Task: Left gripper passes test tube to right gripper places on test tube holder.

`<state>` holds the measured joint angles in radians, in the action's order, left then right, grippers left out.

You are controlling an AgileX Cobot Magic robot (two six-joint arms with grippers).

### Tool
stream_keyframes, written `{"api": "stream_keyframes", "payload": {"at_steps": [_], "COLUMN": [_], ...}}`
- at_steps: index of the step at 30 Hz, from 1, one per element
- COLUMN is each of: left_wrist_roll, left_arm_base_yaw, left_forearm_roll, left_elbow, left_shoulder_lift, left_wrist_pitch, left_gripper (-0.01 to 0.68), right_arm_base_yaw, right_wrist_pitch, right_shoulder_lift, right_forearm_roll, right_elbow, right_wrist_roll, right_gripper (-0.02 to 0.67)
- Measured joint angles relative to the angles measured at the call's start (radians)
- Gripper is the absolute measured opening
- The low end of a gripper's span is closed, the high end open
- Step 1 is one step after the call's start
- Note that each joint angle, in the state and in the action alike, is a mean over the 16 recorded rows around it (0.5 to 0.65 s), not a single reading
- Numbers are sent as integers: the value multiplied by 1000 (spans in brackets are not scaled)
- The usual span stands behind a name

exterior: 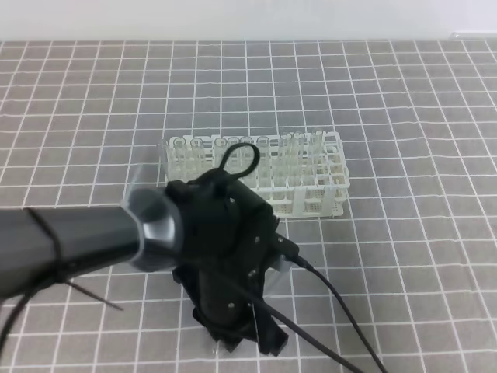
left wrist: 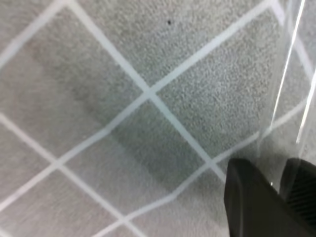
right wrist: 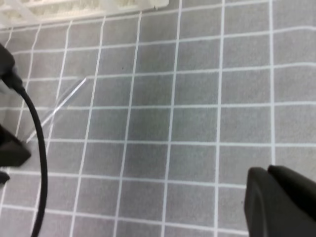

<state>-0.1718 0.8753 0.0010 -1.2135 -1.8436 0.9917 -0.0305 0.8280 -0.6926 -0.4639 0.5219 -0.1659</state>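
Note:
My left gripper [exterior: 239, 336] points down at the mat in the near middle, in front of the test tube holder [exterior: 256, 172]. In the left wrist view its black fingers [left wrist: 249, 202] close on a clear test tube [left wrist: 291, 84] that runs up and away between them. The right wrist view shows the same tube [right wrist: 59, 109] slanting from the left gripper's dark body towards the rack [right wrist: 74, 7]. My right gripper [right wrist: 269, 174] sits at the bottom right of its own view, fingers together and holding nothing, well apart from the tube. The exterior view does not show it.
Several clear tubes stand in the rack's back row [exterior: 225, 146]. A black cable [exterior: 342, 307] trails from the left wrist to the lower right and also crosses the right wrist view [right wrist: 35, 148]. A grey checked mat [exterior: 404, 116] covers the table.

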Motion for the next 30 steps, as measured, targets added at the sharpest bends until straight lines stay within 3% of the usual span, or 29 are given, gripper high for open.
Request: {"api": "stream_keyframes", "payload": {"at_steps": [8, 14, 23, 30], "left_wrist_roll": [32, 43, 13, -67], "left_arm_base_yaw": [-1, -23, -80, -103], "left_forearm_roll": [0, -2, -29, -51], "left_elbow": [11, 110, 447, 724], "left_shoulder_lift": [169, 376, 722, 963], "left_wrist_pitch": [-31, -135, -437, -698], "left_gripper": [52, 40, 28, 46], "right_arm_base_yaw": [0, 0, -18, -117], "right_wrist_pitch": [81, 145, 178, 130], "right_shoulder_lift": [0, -5, -54, -138], "right_forearm_roll": [-30, -69, -164, -224], "right_elbow": [24, 67, 141, 190], "right_wrist_roll": [0, -2, -43, -74], "right_gripper": [-13, -13, -13, -13]}}
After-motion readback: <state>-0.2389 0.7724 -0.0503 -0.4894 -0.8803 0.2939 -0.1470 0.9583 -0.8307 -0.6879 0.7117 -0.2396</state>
